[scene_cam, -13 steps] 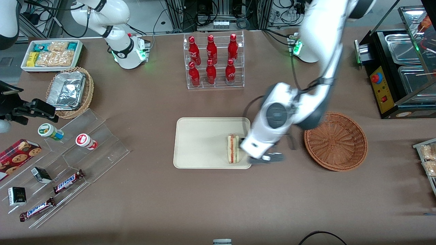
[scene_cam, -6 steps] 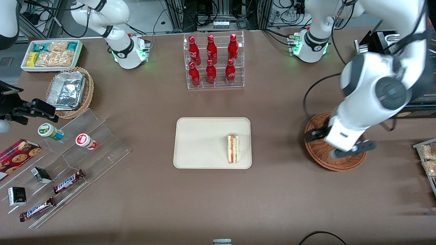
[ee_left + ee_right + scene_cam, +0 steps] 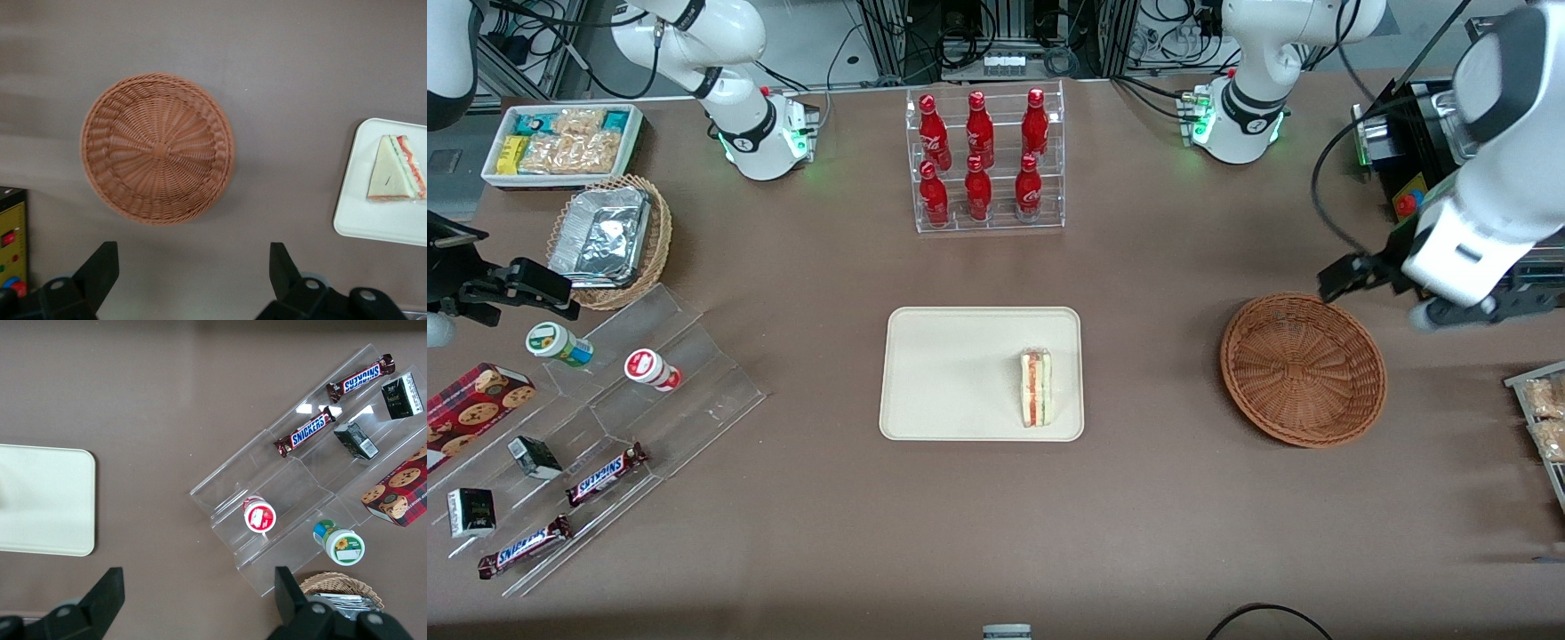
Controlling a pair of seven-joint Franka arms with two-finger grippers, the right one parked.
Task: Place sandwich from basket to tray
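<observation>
- The table (image 3: 996,533) carries the task's things in its middle band; its edge nearest the front camera holds none of them.
- The sandwich (image 3: 1036,388) lies inside the tray (image 3: 951,373), along the tray's short edge that faces the working arm's end and toward the corner nearest the front camera. It stands upright on its edge, with the red, orange and green filling showing along the cut edge. By the look of it, the placing is done.
- Handling, as a judgement: it looks light and soft, with layers that could slide apart. Any grip should be gentle, across the two bread faces near the middle of the wedge, not on the thin tip or the filling edge.
- The basket (image 3: 1304,369), a round reddish-brown wicker bowl, sits toward the working arm's end of the table, well apart from the tray, with nothing inside it in either the front or the left wrist view.
- The gripper (image 3: 1409,298) hangs above the table just beside the basket's rim, slightly farther from the front camera. Its black fingers (image 3: 100,267) stand wide apart and hold nothing.
- Farthest off, near the table's back edge, a clear rack of red cola bottles (image 3: 983,160) stands upright.
</observation>
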